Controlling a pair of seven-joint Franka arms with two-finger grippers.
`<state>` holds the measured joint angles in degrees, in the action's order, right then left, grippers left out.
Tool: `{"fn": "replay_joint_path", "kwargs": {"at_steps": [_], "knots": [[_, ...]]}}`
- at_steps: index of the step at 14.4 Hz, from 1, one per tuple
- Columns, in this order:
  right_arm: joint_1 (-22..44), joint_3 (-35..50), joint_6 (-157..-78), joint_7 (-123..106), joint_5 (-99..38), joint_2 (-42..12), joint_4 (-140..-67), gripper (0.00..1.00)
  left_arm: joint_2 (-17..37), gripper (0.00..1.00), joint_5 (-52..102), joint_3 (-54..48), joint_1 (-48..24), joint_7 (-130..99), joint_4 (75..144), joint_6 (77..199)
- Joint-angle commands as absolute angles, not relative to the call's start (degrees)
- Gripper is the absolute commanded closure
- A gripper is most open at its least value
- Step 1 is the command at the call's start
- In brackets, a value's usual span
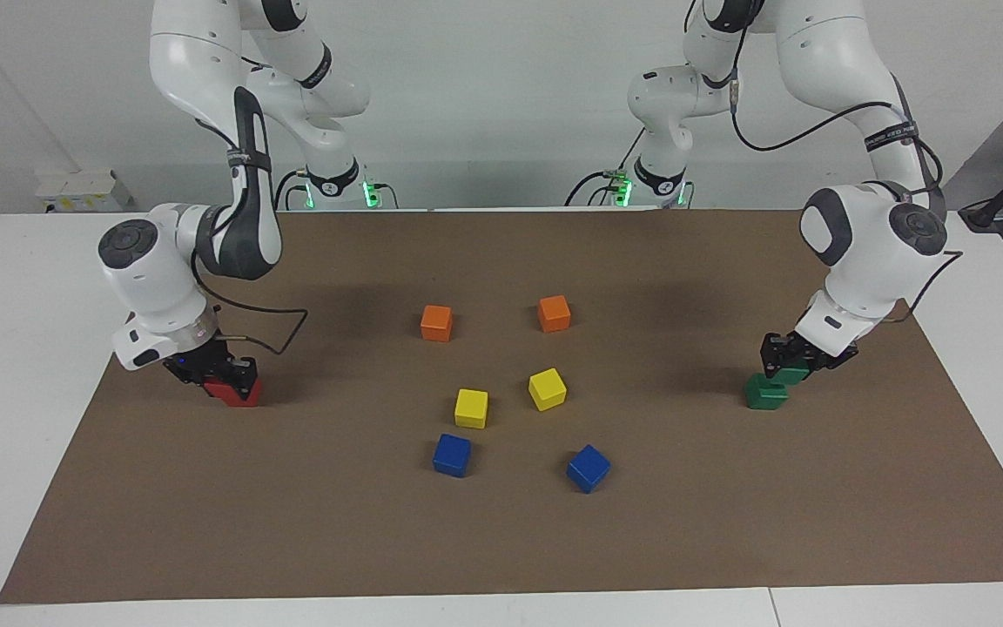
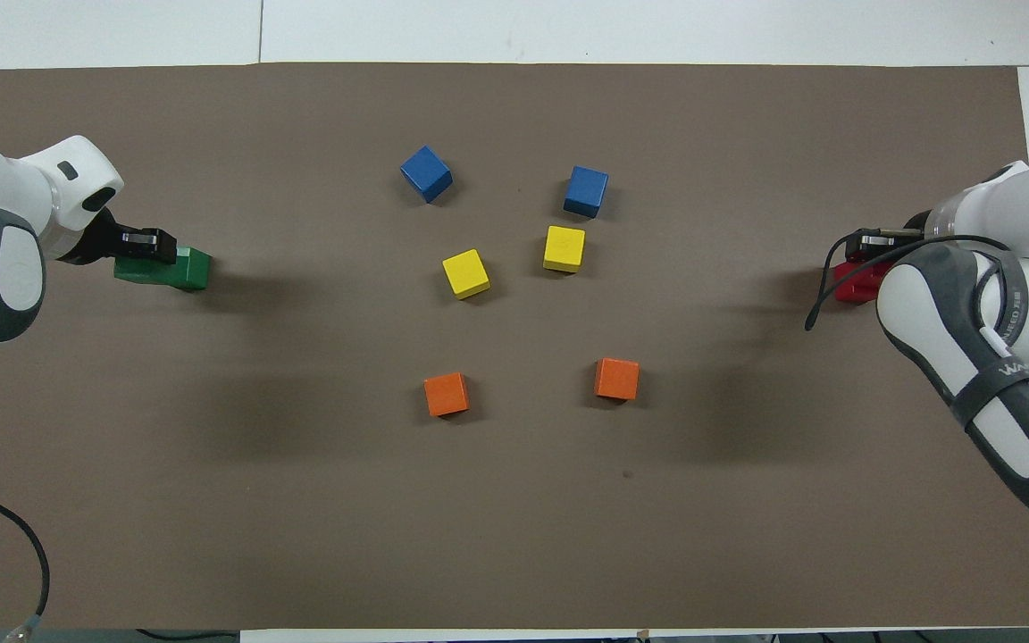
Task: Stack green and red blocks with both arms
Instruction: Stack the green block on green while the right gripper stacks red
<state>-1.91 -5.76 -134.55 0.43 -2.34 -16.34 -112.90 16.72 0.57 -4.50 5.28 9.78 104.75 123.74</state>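
Brown mat (image 1: 501,540) covers the table; left gripper (image 1: 787,364) pinches a green block (image 1: 790,375) over another green block (image 1: 765,394); right gripper (image 1: 214,370) pinches a red block (image 1: 228,391).

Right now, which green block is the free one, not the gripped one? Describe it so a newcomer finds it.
Start at the brown mat and go to the left arm's end, where the only two green blocks are. The free green block rests flat on the mat. The held green block sits above it in the left gripper, slightly offset rather than squared up.
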Motion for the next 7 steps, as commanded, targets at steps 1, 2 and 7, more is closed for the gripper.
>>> {"fn": "replay_joint_path", "kwargs": {"at_steps": [1,2,7], "knots": [[-2.8,-5.1,-135.2,1.1,-3.4,-16.4,-112.9,0.00,17.3,1.00,1.8,-4.0,4.6,10.0,105.0,126.0],[-2.7,-5.1,-134.9,1.1,-3.4,-16.4,-112.7,0.00,17.7,1.00,1.8,-4.0,4.5,9.9,104.9,126.0],[-1.0,-5.4,-117.7,1.1,-0.3,-13.8,-101.6,0.00,17.9,1.00,1.8,-3.9,4.1,9.9,105.9,126.5]]}}
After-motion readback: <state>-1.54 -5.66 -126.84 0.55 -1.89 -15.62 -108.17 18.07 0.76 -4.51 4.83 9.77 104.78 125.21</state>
